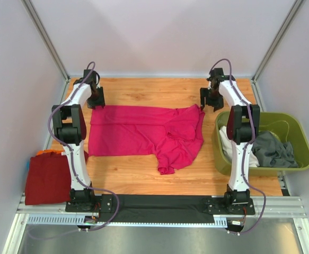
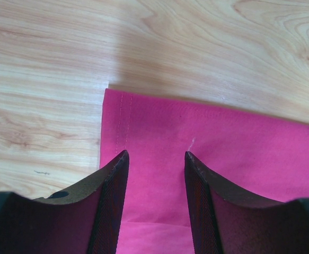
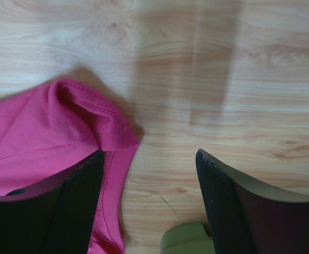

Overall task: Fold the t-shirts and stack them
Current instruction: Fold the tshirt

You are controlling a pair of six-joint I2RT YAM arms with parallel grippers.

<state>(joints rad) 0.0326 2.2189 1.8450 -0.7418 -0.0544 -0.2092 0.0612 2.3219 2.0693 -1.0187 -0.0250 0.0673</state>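
**Bench (image 1: 143, 90).** Flat board with a light wood grain and a matte finish.

**T-shirts, five visible.**
1. One magenta t-shirt (image 1: 143, 132) of soft knit cloth lies at the middle of the bench. Its left part is flat and rectangular. Its right part is doubled over in loose wrinkles, with one sleeve pointing toward the near edge. The left wrist view shows a double-stitched hem at its corner.
2. One dark red t-shirt (image 1: 45, 177) lies as a folded, roughly square block at the near left edge, with an orange one showing under it.
3. One white t-shirt (image 1: 226, 140) and one grey t-shirt (image 1: 273, 151) lie crumpled inside the bin.

**Bin (image 1: 271, 115), one.** Olive-green smooth plastic, rectangular with rounded corners, at the right of the bench.

**Claws, two.** The fingers (image 2: 109, 211) are dark with a fine ribbed surface.
- The left claw (image 1: 96, 98) is spread and grips nothing. It hangs over the far left corner of the magenta t-shirt.
- The right claw (image 1: 211, 99) is spread wide and grips nothing. It is at the shirt's far right corner, just beside the bin, with one finger above the rolled hem and the other above bare wood.
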